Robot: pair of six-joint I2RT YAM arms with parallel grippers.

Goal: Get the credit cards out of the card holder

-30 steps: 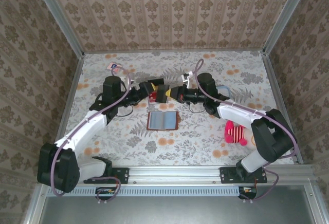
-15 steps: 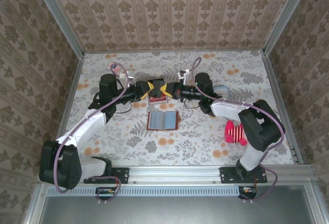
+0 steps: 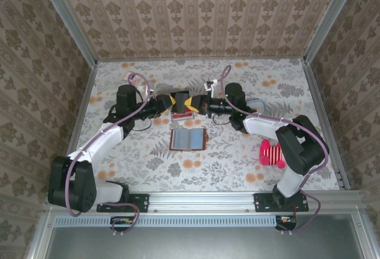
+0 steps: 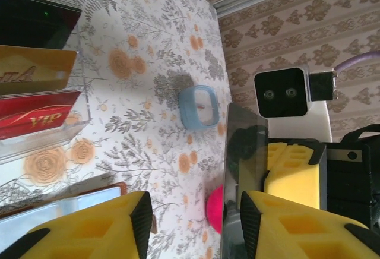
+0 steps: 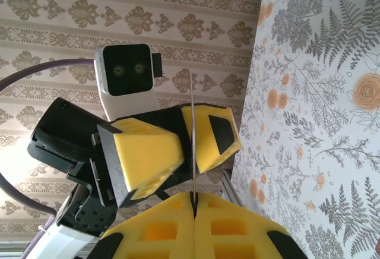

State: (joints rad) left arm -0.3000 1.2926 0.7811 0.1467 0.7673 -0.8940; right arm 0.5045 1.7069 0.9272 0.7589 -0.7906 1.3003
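On the floral table (image 3: 237, 152), seen from above, a pink-and-white packet (image 3: 133, 79) lies at the far left, near the back. The left arm reaches inward from there, and the left gripper (image 3: 178, 101) meets the right gripper (image 3: 190, 103) at the middle of the table, raised above the surface.

Between them is a dark credit card (image 4: 244, 152), standing on edge. In the left wrist view, the left gripper (image 4: 195, 214) has its yellow jaws apart. The card is in the gap, close against the right-hand jaw. In the right wrist view, the right gripper (image 5: 194, 202) has its jaws pressed together on the card's thin edge (image 5: 193, 140).

Just below the grippers in the overhead view is a clear stand (image 3: 182, 115). The left wrist view shows it (image 4: 44, 137) holding a gold card and a red card marked VIP.

The brown card holder (image 3: 188, 139) lies open flat on the table just in front of the stand, with its grey-blue inside facing up. Neither gripper touches it.

Further right, a pale blue ring (image 4: 199, 107) lies on the table. A pink striped plush toy (image 3: 272, 153) sits near the right arm, well apart from the card holder.
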